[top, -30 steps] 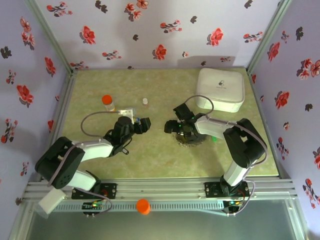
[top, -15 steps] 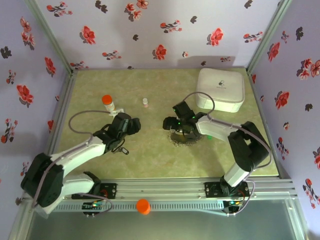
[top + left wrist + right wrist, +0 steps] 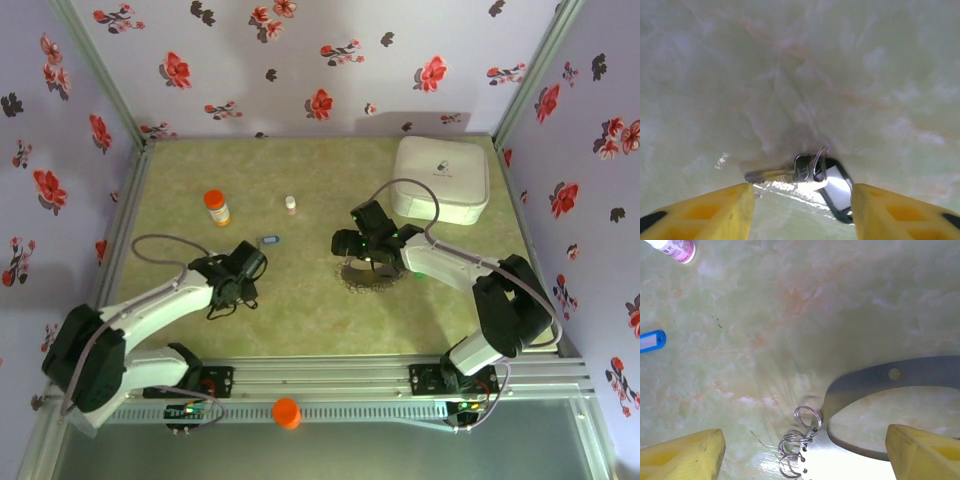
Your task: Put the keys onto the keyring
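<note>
1. Keys first: the small metal key with the black plastic head (image 3: 837, 192) lies flat on the pale green marbled table (image 3: 300, 320). It sits right between the yellow fingers (image 3: 700, 212) of the left gripper (image 3: 801, 200).
2. That gripper points down at the key with its jaws about half apart, one finger near each end. I cannot tell whether either finger touches the key.
3. The right gripper (image 3: 805, 435) hangs low over the table with its jaws spread wide and nothing in them.
4. Beneath it lies the keyring, a large thin dark-grey metal loop (image 3: 880, 377). It rests flat on the table, with a bunch of small silver split rings (image 3: 790, 446) at its edge between the fingers.
5. A small key with a blue plastic head (image 3: 270, 240) lies on the table between the two arms, near the left gripper but apart from it.
6. Farther back an orange-capped pill bottle (image 3: 216, 207) and a tiny white bottle with a pink label (image 3: 291, 204) stand upright.
7. A white rounded-square box (image 3: 443, 178) sits in the far right corner, beyond the right arm.
</note>
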`<state>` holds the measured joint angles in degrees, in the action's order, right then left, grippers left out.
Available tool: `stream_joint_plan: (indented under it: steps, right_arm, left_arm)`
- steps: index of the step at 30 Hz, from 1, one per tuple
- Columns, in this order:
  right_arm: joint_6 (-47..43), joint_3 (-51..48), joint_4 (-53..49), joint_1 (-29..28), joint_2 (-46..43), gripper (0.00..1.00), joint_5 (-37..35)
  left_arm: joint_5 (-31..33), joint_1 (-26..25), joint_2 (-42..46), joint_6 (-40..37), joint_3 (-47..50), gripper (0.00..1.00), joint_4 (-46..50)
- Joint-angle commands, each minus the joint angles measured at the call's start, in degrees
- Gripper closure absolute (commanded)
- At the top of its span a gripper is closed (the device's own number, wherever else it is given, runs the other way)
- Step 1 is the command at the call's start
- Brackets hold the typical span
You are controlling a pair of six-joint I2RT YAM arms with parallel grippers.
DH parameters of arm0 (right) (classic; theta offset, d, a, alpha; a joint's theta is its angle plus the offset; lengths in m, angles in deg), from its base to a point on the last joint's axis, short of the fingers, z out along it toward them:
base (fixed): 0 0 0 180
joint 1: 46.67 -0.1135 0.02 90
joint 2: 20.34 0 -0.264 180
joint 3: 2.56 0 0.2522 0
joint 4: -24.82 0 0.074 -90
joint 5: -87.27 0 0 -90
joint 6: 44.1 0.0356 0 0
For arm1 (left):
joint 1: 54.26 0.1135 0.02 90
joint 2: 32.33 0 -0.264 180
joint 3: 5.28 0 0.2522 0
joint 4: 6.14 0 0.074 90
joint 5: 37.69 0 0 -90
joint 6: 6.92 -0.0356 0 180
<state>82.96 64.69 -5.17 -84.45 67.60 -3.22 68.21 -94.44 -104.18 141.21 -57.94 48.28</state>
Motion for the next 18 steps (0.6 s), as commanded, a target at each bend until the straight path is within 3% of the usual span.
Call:
stream_joint_plan:
  steps: [1,18]
  right_arm:
    - [-0.86,-1.0,-0.91,-0.02,-2.17,0.16,-0.74]
    - [0.54,-2.71,-0.07,-0.1,-3.5,0.16,0.35]
  left_arm:
    - [-2.96,-0.16,-1.92,-2.71,-2.98,0.5,2.59]
    - [-1.04,1.37,-8.02,-7.66,-2.18,0.76,-3.41]
